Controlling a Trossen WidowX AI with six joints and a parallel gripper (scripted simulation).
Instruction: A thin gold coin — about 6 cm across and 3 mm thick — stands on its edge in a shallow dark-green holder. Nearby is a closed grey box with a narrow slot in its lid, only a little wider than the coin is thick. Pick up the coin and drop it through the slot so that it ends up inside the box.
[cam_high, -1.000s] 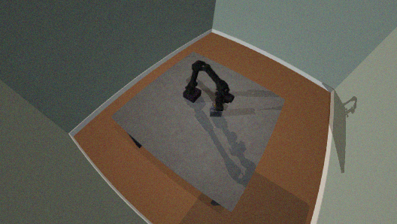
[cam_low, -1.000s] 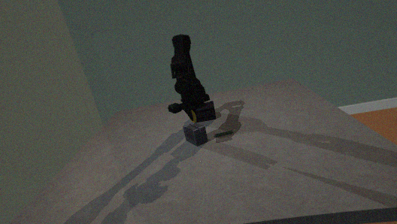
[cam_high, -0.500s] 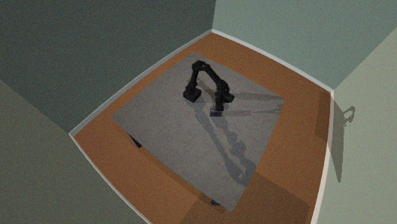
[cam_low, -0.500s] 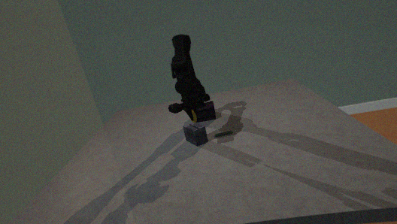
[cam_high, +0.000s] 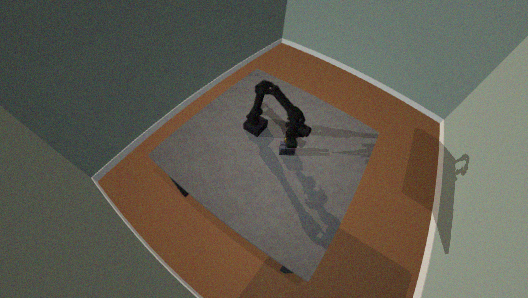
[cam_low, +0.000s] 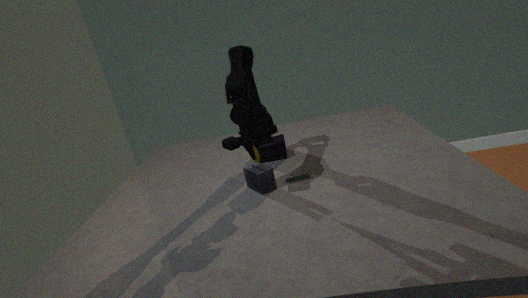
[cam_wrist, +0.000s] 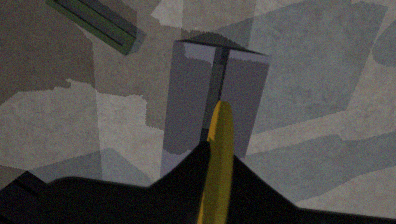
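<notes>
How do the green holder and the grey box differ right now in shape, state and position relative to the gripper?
The green holder is low, flat and long; the grey box is a taller block. The holder's groove stands vacant, while the box's narrow lid slot lies in line with the gold coin held edge-on in the gripper. The holder lies off to the side; the box sits right below the coin. Both rest on the grey table.

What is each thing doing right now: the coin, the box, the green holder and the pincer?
Coin: held on edge, above the slot, not in yet.
Box: closed, slot facing up.
Green holder: empty, lying on the table.
Pincer: shut on the coin.
</notes>
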